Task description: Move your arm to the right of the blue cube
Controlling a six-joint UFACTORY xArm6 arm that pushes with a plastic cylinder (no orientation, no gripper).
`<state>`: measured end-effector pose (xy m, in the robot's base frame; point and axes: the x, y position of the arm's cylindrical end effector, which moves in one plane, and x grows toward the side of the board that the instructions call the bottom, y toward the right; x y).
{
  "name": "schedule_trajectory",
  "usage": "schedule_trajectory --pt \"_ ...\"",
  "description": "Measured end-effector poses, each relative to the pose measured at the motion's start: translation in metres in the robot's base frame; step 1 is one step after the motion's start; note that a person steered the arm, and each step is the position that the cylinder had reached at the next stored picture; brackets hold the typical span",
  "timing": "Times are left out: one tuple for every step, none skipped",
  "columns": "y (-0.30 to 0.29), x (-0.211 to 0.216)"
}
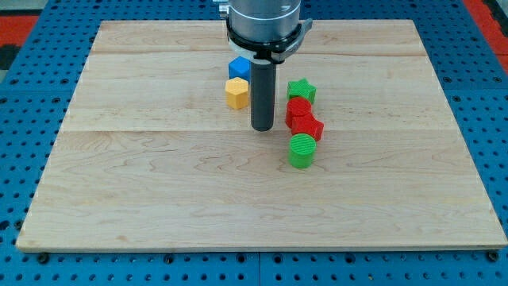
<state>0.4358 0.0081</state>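
The blue cube (pixel 239 67) sits near the view's top centre of the wooden board (pixel 159 183), partly hidden by the arm's head. A yellow hexagon block (pixel 236 93) lies just below it, touching or nearly touching. My tip (pixel 262 128) is the lower end of the dark rod. It stands below and to the right of the blue cube, just right of the yellow hexagon and left of the red blocks.
A green star (pixel 301 90) lies right of the rod. Below it are a red block (pixel 298 109) and a red star-like block (pixel 306 126), then a green cylinder (pixel 302 151). Blue pegboard (pixel 24 95) surrounds the board.
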Motion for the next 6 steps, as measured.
schedule_trajectory --pt "0.001 0.000" --pt "0.001 -0.035" --pt "-0.009 -0.064" --pt "-0.031 -0.066" --pt "-0.095 -0.071" --pt "-0.092 -0.086"
